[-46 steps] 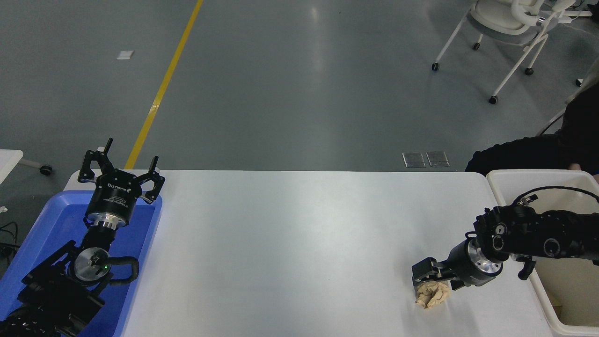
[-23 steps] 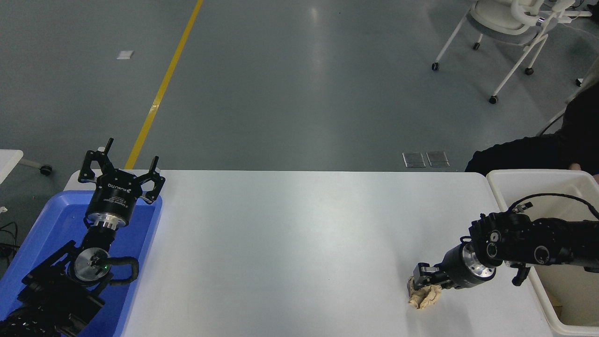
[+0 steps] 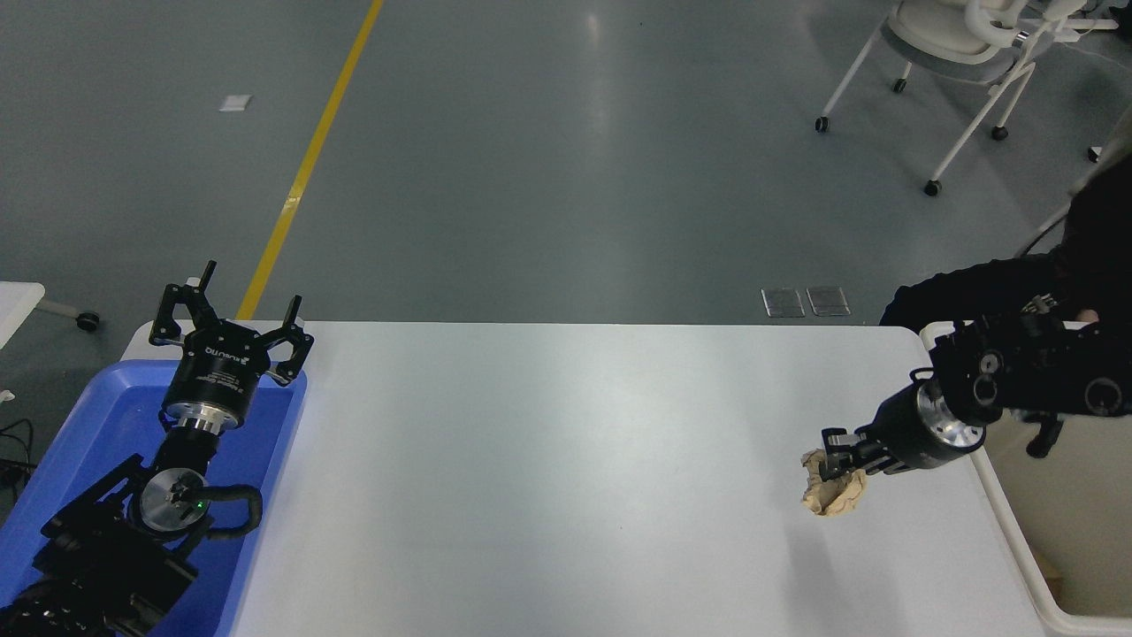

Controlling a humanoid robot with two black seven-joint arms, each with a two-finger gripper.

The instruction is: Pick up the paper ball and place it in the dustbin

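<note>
Note the black right gripper (image 3: 838, 448), which a second ago stood low over the crumpled tan-beige paper ball (image 3: 833, 491) as it lay on the white table (image 3: 548, 460), and half a second ago had closed on it at the table surface. It has now risen and drawn back toward the far right, and the ball has come with it: you see the wad hanging from the closed fingers, clear of the tabletop, with a faint shadow on the table nearer the camera. The fingers pinch the ball's upper part, and most of it hangs below them, so judge the hold as real but shallow; a jolt could shake the light paper loose. The large cream-white plastic dustbin (image 3: 1017, 548) stands just off the table's right edge, and the right arm already reaches across its far-left corner, so the ball is near the bin but not yet over its opening. The pick is done; what remains is a short carry to the right and a release above the bin. The black left gripper (image 3: 230, 329) is parked with its fingers spread wide above the shallow blue plastic tray (image 3: 62, 460) at the lower left, unchanged throughout.
</note>
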